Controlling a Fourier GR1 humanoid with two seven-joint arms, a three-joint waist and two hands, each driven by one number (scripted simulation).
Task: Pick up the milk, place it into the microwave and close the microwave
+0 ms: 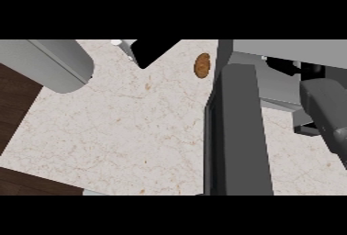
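A tall grey object stands on the tabletop [122,137], its top cut off. A brown round item [202,65] lies near the open microwave door [234,133]. The right hand [324,108] sits at the microwave [284,50]; spread or closed, I cannot tell. The milk shows nowhere, perhaps hidden there. Placing seems underway; next, swing the door shut.

Tall grey object: cut off by the top and left edges. Black wedge [154,51] at the top edge, cropped; cannot tell whether it is the left hand. White bit [116,42] beside it: too little shows to identify. Brown oval [202,65] on the table [122,133]: too small to name. Microwave [284,48] cropped at top and right; its door [237,133] runs past the bottom edge and hides the table behind it. Right hand [327,110] cropped by the right edge.
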